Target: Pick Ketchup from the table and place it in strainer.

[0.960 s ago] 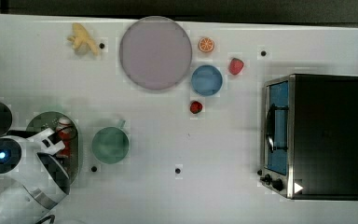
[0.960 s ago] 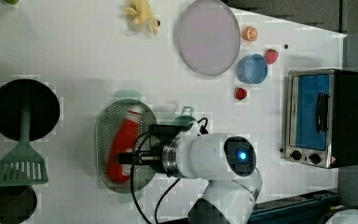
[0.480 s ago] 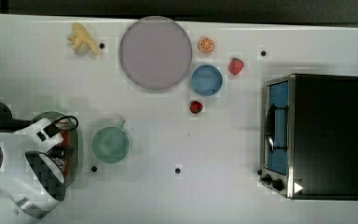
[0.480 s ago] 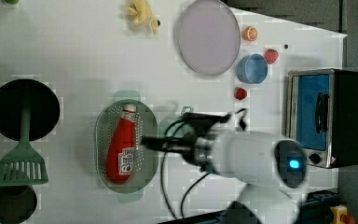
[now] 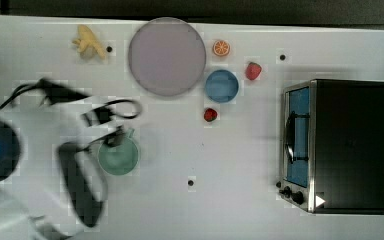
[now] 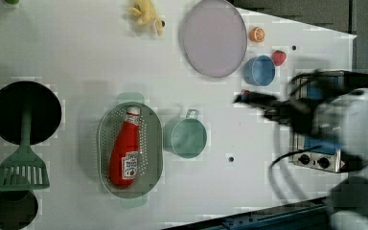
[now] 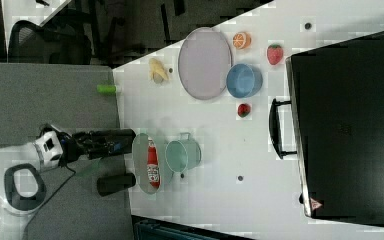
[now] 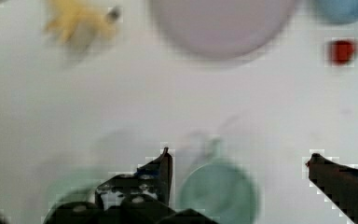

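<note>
The Ketchup (image 6: 126, 153) now lies on its side inside the strainer (image 6: 106, 125), left of the green cup (image 6: 186, 138) in the left view. The gripper (image 8: 237, 163), jaws spread and empty, has pulled away since a second ago; placement looks done.

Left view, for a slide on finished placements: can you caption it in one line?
Ketchup lies in the strainer beside the green cup; the arm is off toward the toaster oven.

Ketchup (image 6: 126, 153): glossy red plastic, paper-like white label. Strainer (image 6: 152, 143): matt pale green plastic, perforated. Cup (image 6: 187, 138): smooth green plastic. Toaster oven (image 5: 340, 145): brushed metal frame, matt black top. Table (image 5: 240, 200): smooth matt white. Plate (image 5: 167, 56): matt lilac.
</note>
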